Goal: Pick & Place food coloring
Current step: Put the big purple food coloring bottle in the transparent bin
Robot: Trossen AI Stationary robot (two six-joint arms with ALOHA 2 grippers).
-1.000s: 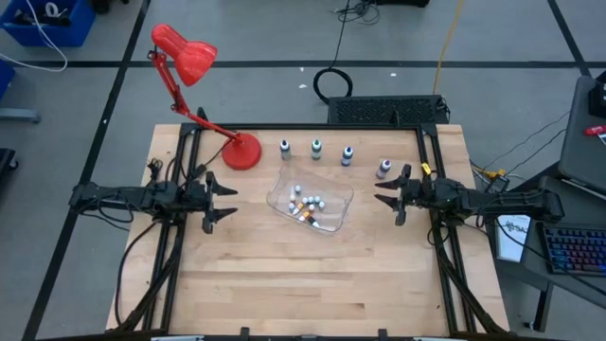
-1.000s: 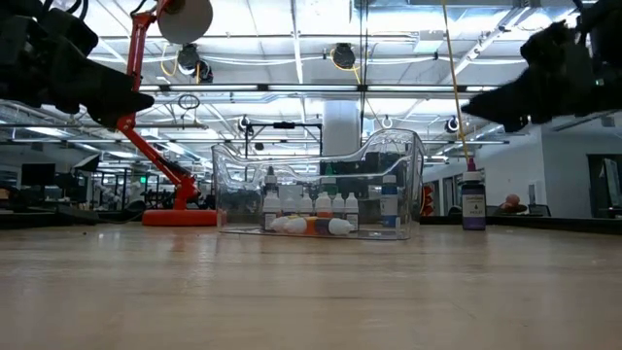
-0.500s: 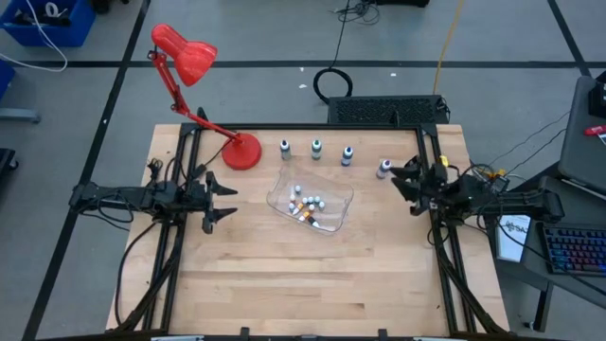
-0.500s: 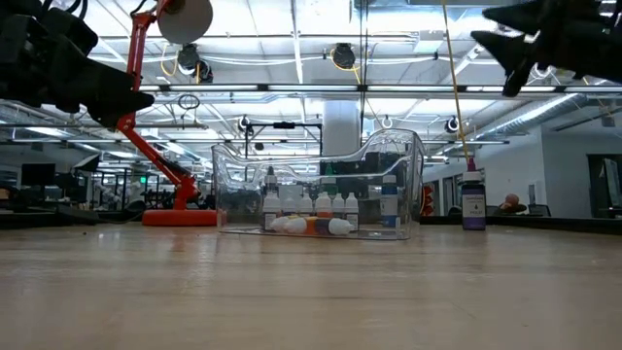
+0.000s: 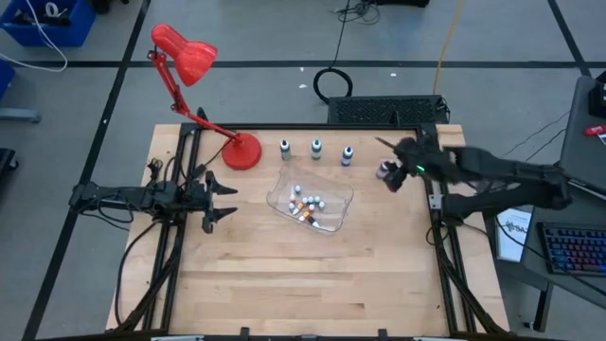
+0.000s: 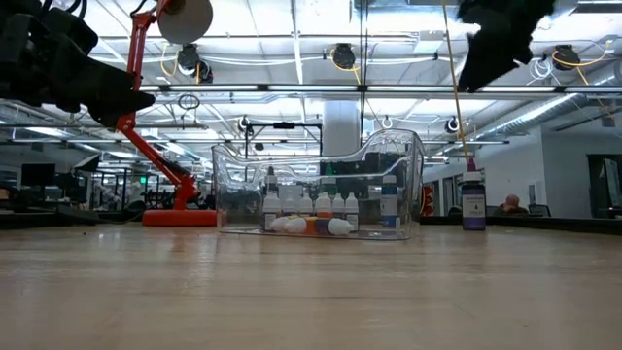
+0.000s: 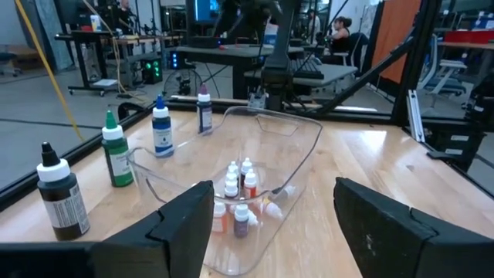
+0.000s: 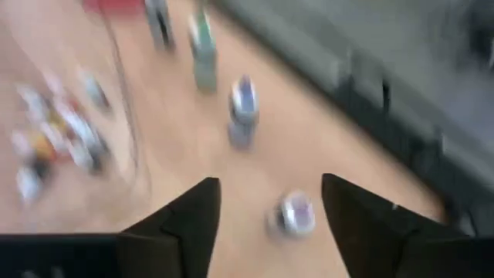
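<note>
While the left gripper (image 5: 220, 201) waits with jaws spread, four food coloring bottles (image 5: 315, 149) stand behind the clear tray (image 5: 336, 220). They look light, rigid, tippy; grip mid-body. Right gripper (image 5: 393, 170), jaws spread, hovers over the purple bottle (image 5: 383, 170).

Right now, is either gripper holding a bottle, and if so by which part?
Nothing is held. The right gripper is open above the purple bottle; the left gripper is open and empty, left of the clear tray.

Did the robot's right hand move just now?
Yes. The right gripper swung toward the table's back edge and now hovers over the purple bottle, nearer the black mat than before.
</note>
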